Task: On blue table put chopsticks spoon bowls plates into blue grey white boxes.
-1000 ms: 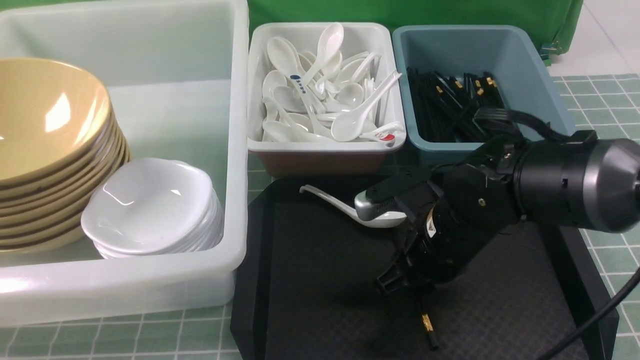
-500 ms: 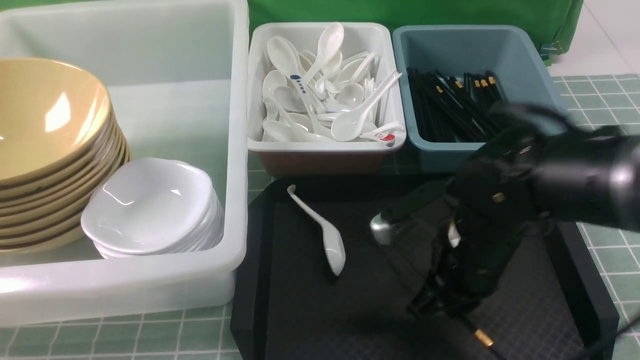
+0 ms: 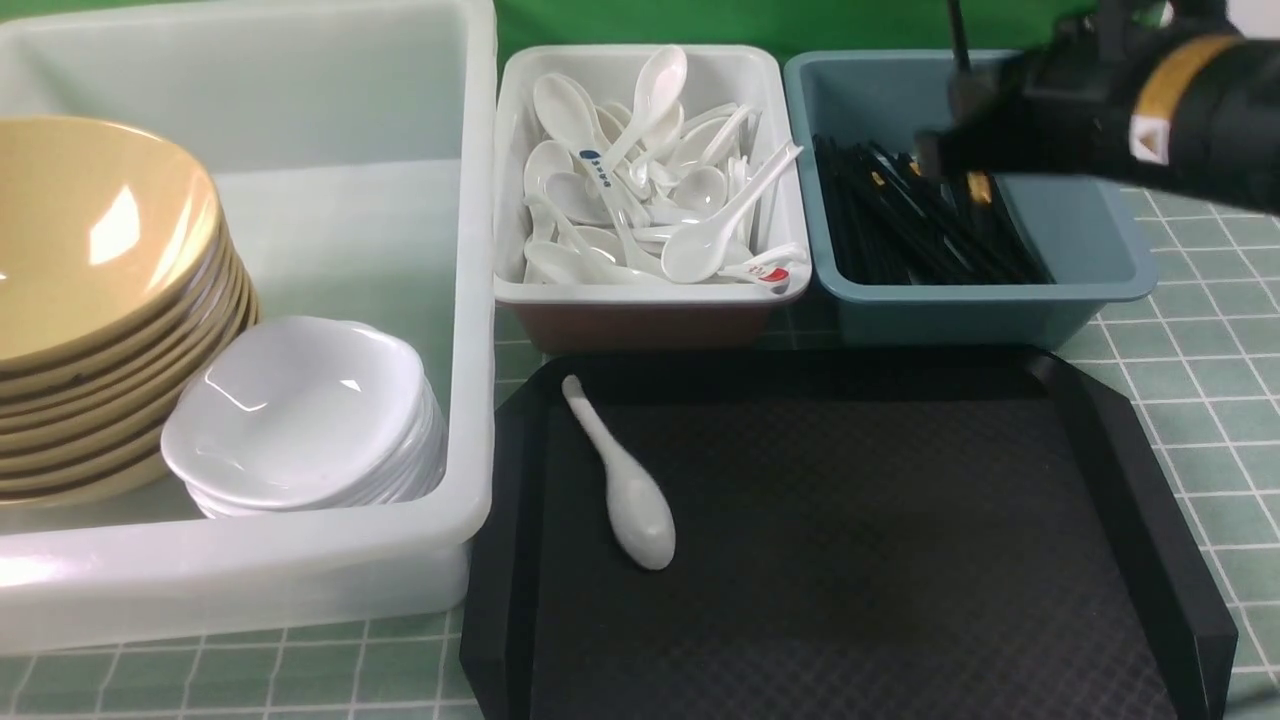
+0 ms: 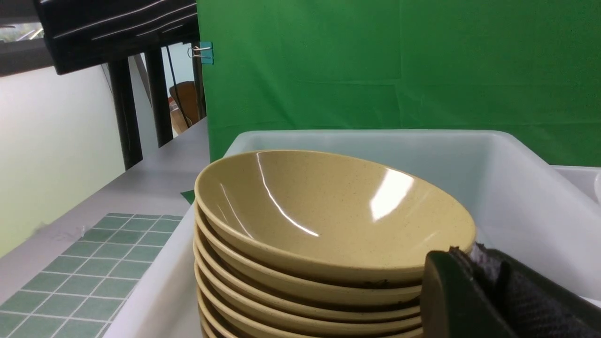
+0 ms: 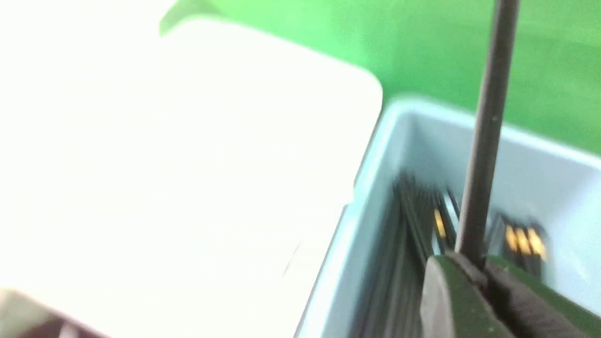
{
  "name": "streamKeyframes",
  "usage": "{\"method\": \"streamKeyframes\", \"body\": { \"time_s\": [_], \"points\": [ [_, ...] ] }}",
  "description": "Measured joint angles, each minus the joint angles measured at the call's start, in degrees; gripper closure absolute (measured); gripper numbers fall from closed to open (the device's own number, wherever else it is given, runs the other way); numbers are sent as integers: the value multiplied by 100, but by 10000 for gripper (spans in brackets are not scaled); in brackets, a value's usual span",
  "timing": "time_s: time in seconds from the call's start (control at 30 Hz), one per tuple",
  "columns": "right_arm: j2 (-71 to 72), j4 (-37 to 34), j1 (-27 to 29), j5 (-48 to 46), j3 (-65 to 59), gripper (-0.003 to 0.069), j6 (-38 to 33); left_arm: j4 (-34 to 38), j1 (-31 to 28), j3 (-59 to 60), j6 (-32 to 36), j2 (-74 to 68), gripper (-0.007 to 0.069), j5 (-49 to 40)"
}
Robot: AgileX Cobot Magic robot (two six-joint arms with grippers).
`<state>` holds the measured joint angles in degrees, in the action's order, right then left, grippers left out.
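Observation:
My right gripper [image 3: 945, 150] hangs blurred over the blue-grey box [image 3: 980, 295], shut on one black chopstick [image 5: 486, 126] that sticks up from between its fingertips [image 5: 439, 281]. More chopsticks [image 3: 900, 220] lie inside that box. A plain white spoon [image 3: 625, 490] lies alone, scoop down, on the black tray [image 3: 900, 560]. Stacked tan bowls [image 3: 90, 230] and white plates [image 3: 300, 410] sit in the large whitish box [image 3: 478, 200]. My left gripper [image 4: 469, 253] is shut and empty beside the bowl stack [image 4: 328, 206]; the front view does not show it.
The small white box [image 3: 640, 292] between the other two holds several white spoons. The tray's raised rim runs close to the fronts of the two small boxes. The tiled table [image 3: 1200, 330] shows to the right of the tray. A green backdrop stands behind.
My right gripper rose from the tray to above the blue-grey box, carrying a chopstick. The spoon it had touched slid left and settled flat on the tray.

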<state>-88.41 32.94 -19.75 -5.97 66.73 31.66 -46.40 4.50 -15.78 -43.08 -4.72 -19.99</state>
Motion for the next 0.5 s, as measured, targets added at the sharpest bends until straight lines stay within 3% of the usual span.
{"method": "streamKeyframes", "body": {
  "time_s": [0.03, 0.13, 0.2, 0.23, 0.33, 0.4, 0.5],
  "points": [
    [-64, 14, 45, 47, 34, 550, 38, 0, 0, 0, 0, 0, 620, 5],
    [-1105, 62, 291, -169, 615, 429, 333, 0, 0, 0, 0, 0, 620, 5],
    [-1302, 62, 311, -376, 722, 390, 368, 0, 0, 0, 0, 0, 620, 5],
    [-1505, 46, 276, -807, 841, 335, 415, 0, 0, 0, 0, 0, 620, 5],
    [-1488, -223, 3, -1810, 924, 281, 394, 0, 0, 0, 0, 0, 620, 5],
    [-1400, -583, -311, -2468, 963, 270, -6, 0, 0, 0, 0, 0, 620, 5],
    [-1251, -1962, -1250, -3363, 972, 267, -1588, 0, 0, 0, 0, 0, 620, 5]
  ]
}}
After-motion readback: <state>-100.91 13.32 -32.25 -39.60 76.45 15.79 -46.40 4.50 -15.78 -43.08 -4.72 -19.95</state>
